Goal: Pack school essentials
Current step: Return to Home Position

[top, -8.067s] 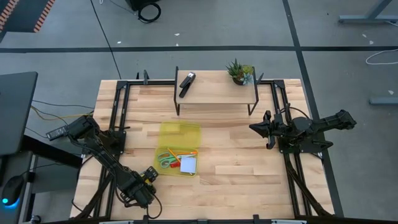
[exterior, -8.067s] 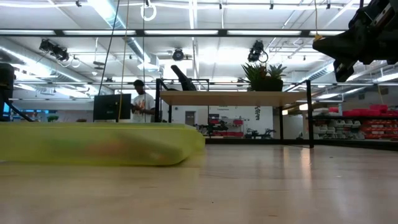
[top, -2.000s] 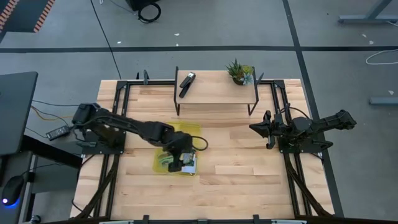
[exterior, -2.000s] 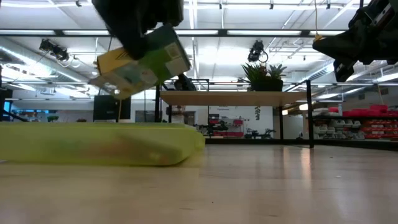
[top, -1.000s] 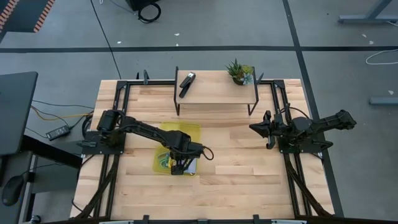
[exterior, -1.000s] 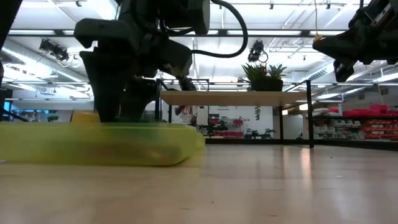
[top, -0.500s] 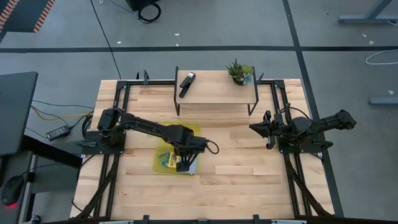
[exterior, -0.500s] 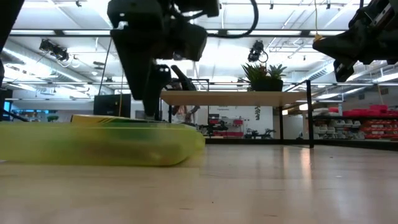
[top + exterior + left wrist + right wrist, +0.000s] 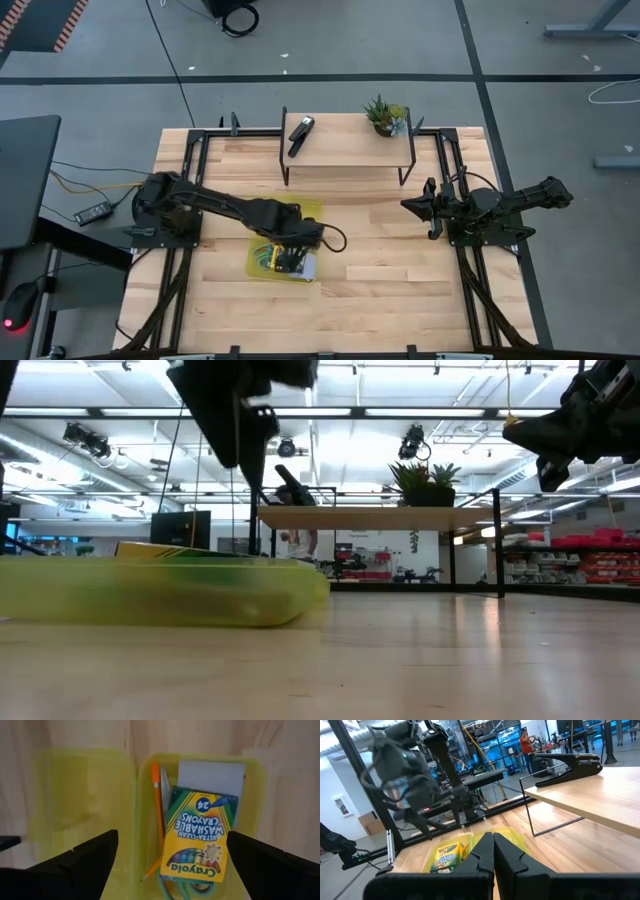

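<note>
Crayon box (image 9: 199, 835) lies in yellow bin (image 9: 255, 785) beneath the wide-spread left gripper (image 9: 171, 840); right gripper (image 9: 493, 837) waits aside, pinched together.

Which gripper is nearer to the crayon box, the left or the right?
Left. The left gripper hangs open above the crayon box lying in the yellow case; the right gripper sits shut far across the table.

We see the crayon box (image 9: 197, 837), green and yellow with a printed front, lying flat and face up, slightly askew, inside the translucent yellow-green bin (image 9: 255, 790). It partly covers the pale blue notepad (image 9: 211, 777) at one end. An orange pen (image 9: 157, 795) lies alongside it, and green scissors (image 9: 172, 887) peek out under its other end.
</note>
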